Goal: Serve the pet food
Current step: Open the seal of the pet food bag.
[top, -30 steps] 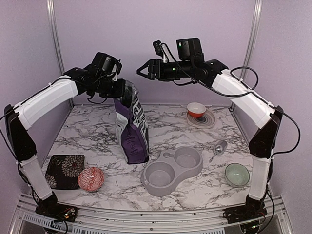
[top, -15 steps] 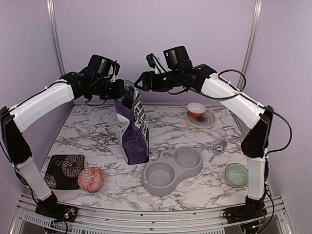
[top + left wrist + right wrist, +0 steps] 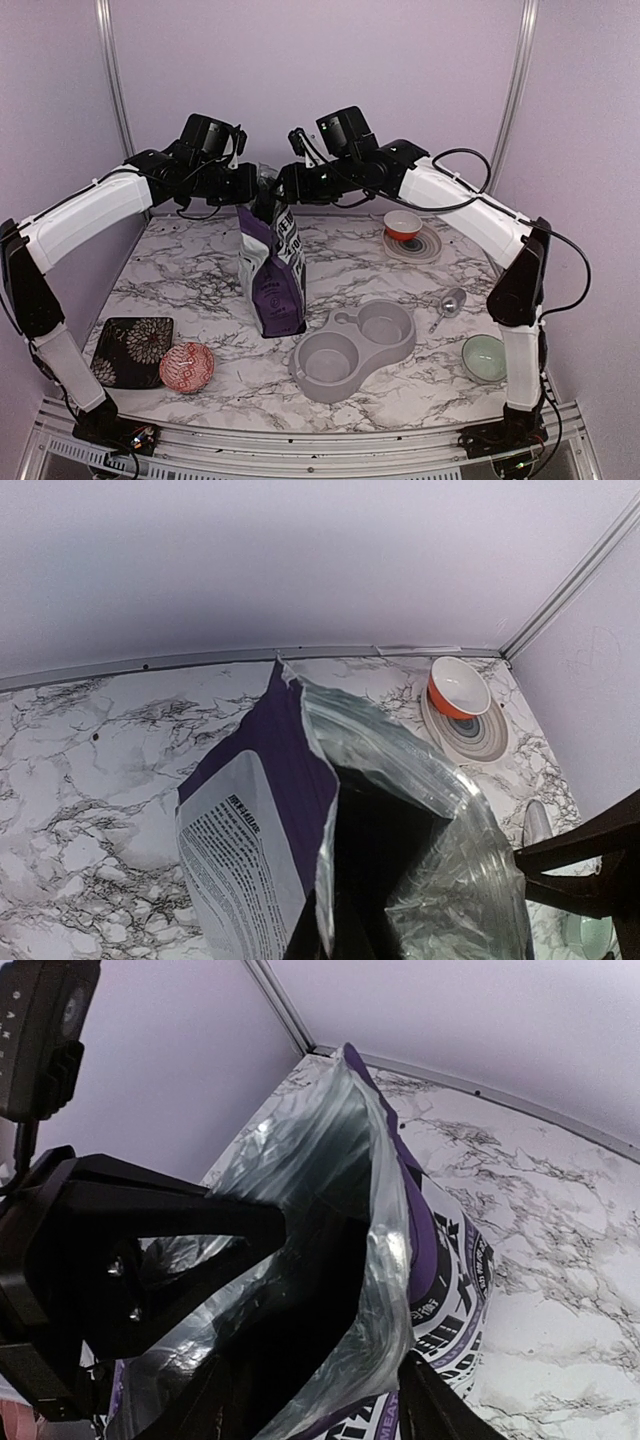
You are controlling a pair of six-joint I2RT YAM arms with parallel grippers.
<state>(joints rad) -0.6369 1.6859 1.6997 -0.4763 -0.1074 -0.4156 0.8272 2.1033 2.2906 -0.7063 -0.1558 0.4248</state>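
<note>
Nearest, to the front and right of the purple bag (image 3: 272,275), the grey double-bowl feeder (image 3: 355,348) sits with both wells bare. No pet food shows anywhere outside the bag, and the dark mouth hides what is inside, so the kibble is presumably down in there, unseen. The bag stands upright on its base. At its top, the left gripper (image 3: 260,191) is clenched on the left lip of the bag. The right gripper (image 3: 284,187) straddles the opposite foil lip, with its jaws apart and not pinching. The step looks like taking a second hold to spread the mouth. Done well, the right jaws bite the foil wall alone, low enough that the slick lip cannot slide out. The pull should be gentle and sideways, so the bag does not topple. Behind and right of the bag, the orange bowl (image 3: 402,224) stands well apart.
</note>
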